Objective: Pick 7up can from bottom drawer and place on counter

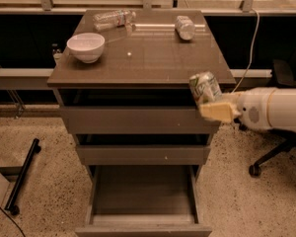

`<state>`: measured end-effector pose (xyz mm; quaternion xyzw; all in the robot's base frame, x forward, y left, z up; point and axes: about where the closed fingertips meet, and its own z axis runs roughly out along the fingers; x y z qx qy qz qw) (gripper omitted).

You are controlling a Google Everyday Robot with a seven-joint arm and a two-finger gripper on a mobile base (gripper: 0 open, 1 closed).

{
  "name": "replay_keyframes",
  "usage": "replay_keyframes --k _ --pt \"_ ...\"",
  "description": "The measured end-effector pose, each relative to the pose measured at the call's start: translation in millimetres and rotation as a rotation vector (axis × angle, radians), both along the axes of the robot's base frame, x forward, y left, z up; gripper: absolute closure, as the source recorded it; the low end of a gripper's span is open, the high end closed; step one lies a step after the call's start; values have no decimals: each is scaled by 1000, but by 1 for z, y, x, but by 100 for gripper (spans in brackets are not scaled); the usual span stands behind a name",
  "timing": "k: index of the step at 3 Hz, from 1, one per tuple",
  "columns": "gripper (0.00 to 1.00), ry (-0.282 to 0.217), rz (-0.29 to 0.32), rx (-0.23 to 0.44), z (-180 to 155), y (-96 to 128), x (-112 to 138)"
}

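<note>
- The pincer [211, 107] was seen at the right of the cabinet, level with the top drawer front [138, 120]. Its pale fingers [218, 111] were closed on the lower end of the 7up can [204, 87].
- The 7up can was held off any surface, roughly upright with a slight tilt. It was seen against the near right corner of the counter [153, 58]; whether it touched that edge could not be told.
- The white arm [274, 110] was stretched in from the right behind the pincer.
- On the counter, a white bowl [86, 47] was placed near the left edge. One clear plastic bottle [113, 18] was laid at the far left and another [185, 27] at the far right, both well apart from the can.
- Below the top drawer front, a middle drawer front [143, 154] marked with a small pale dot was seen pulled out slightly.
- The bottom drawer [143, 196] was pulled fully out toward the near side, and its flat floor was bare.
- A black office chair [282, 75] was partly seen at the right behind the arm, and a pale cable [251, 43] was hung down past the counter's right side.
- A black bar [22, 177] was laid on the speckled floor at the near left.
</note>
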<state>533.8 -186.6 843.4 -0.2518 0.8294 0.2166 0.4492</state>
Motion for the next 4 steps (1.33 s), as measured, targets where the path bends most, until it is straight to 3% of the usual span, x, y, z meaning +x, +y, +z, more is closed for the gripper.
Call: replay_keyframes --k 1,2,3,4 --pt "100 -39 -11 2 22 -4 9" --pt "100 -39 -11 2 22 -4 9" --pt "100 -82 -29 33 37 2 25" --pt "100 -148 -39 96 57 19 65"
